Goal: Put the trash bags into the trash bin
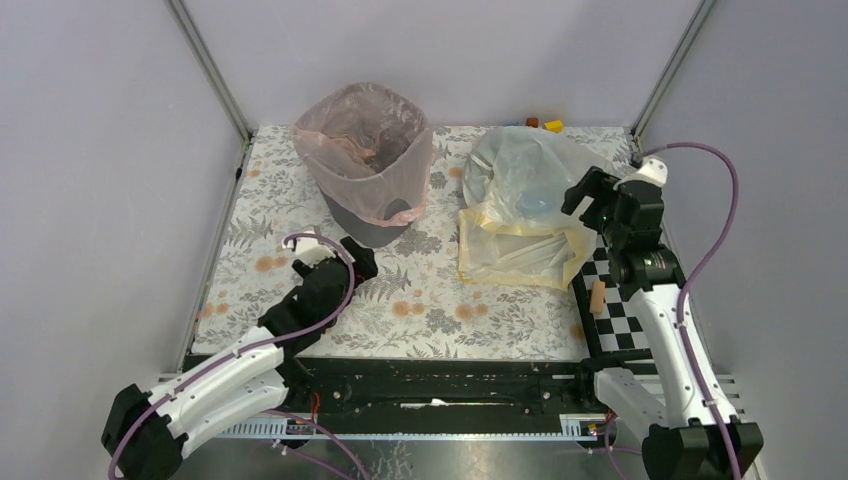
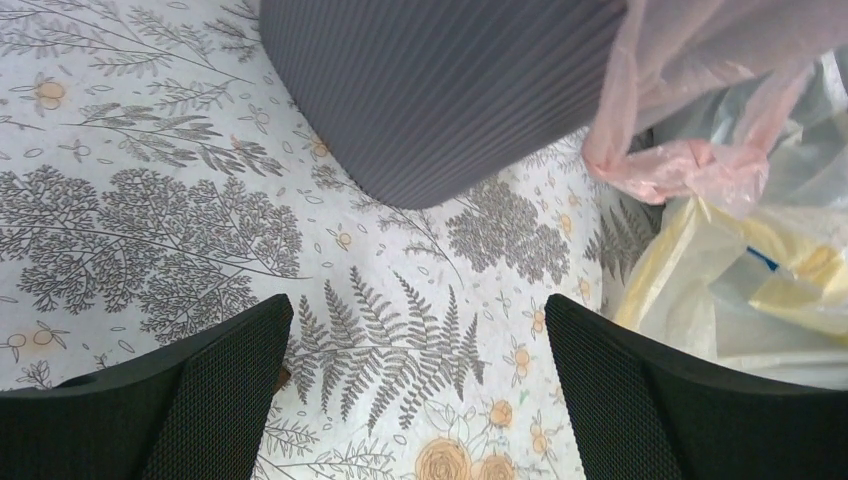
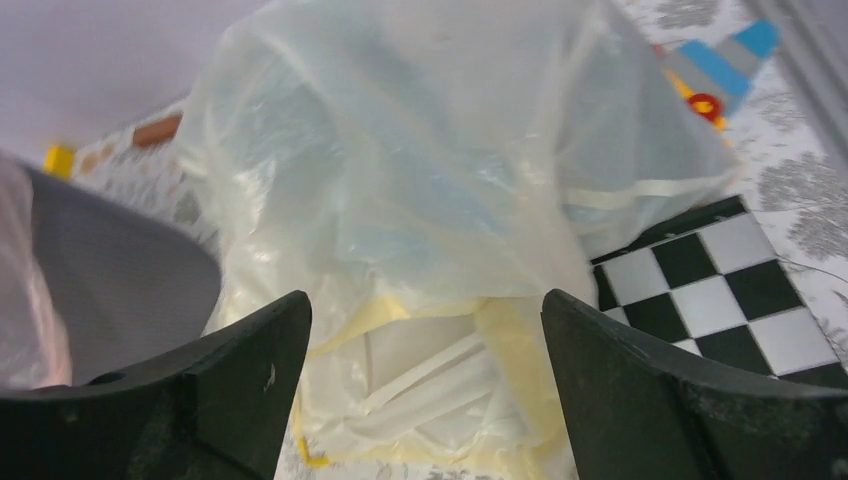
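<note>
The dark grey ribbed trash bin [image 1: 372, 228] stands at the back centre-left of the table. A pale pink trash bag [image 1: 352, 150] lines it, its film folded over the rim and hanging down the sides. In the left wrist view the bin's base [image 2: 430, 90] fills the top and a pink fold [image 2: 680, 165] hangs at the right. My left gripper [image 1: 345, 255] [image 2: 415, 390] is open and empty, low over the table just in front of the bin. My right gripper [image 1: 592, 195] [image 3: 425, 385] is open and empty, above the clear bag.
A bigger clear bag with a cream-yellow band [image 1: 525, 205] [image 3: 440, 190] lies right of the bin. A black-and-white checkered board [image 1: 615, 310] lies at the right front. Small coloured blocks [image 1: 545, 124] sit at the back edge. Grey walls close in the table.
</note>
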Robot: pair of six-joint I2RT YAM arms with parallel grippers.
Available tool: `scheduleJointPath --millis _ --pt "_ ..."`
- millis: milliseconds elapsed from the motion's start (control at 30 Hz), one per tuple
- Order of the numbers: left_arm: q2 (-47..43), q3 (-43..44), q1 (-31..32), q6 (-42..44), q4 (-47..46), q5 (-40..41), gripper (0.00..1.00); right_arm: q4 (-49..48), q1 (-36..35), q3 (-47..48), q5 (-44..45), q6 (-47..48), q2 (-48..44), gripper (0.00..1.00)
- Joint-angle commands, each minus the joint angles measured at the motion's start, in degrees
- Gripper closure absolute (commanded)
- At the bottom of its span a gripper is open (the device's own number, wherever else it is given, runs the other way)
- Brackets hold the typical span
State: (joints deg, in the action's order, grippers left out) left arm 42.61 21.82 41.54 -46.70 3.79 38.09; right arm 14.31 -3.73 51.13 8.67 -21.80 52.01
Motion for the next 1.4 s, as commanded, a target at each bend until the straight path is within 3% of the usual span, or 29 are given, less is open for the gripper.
scheduleJointPath --millis 0,133,300,400,600,767,933,1067,1233,1367 --pt "0.72 4.36 -0.47 4.35 3.66 -5.93 0.01 2.12 -4.97 6.96 -10.41 4.88 6.50 0.09" --pt "3.45 4.98 -1.08 5.57 2.75 -7.65 0.01 5.17 -17.59 14.00 -0.71 7.33 16.96 0.08" --pt "2.93 3.48 -1.20 7.98 1.02 -8.38 0.01 0.85 -21.12 16.19 5.14 1.73 25.09 0.06" --pt "0.66 1.44 -1.20 9.55 -0.63 -9.79 0.01 0.41 -21.32 18.38 13.01 -3.37 30.84 0.03" --pt "-3.72 -2.73 -1.20 11.26 -3.61 -12.60 0.01 -2.71 -20.65 22.21 19.00 -2.38 40.29 0.00" --pt "-2.81 -4.07 -1.21 11.03 -5.47 -11.59 0.01 -5.83 -13.29 25.29 10.60 -4.20 48.12 0.02" --pt "-0.71 -4.77 -1.28 10.04 -6.16 -10.12 0.01 -7.30 -10.90 31.09 10.55 -1.50 54.67 0.01" --pt "-2.05 -4.84 -1.26 10.13 -5.70 -10.95 0.01 -4.73 -10.93 34.18 8.60 0.55 53.45 0.00" --pt "-7.17 -6.19 -1.20 12.61 -6.34 -16.75 0.01 -10.58 -10.95 24.89 2.83 5.02 42.39 0.00" --pt "-10.79 -8.28 -1.24 14.18 -9.27 -19.71 0.01 -13.71 -10.95 17.09 3.36 8.17 32.30 0.00"
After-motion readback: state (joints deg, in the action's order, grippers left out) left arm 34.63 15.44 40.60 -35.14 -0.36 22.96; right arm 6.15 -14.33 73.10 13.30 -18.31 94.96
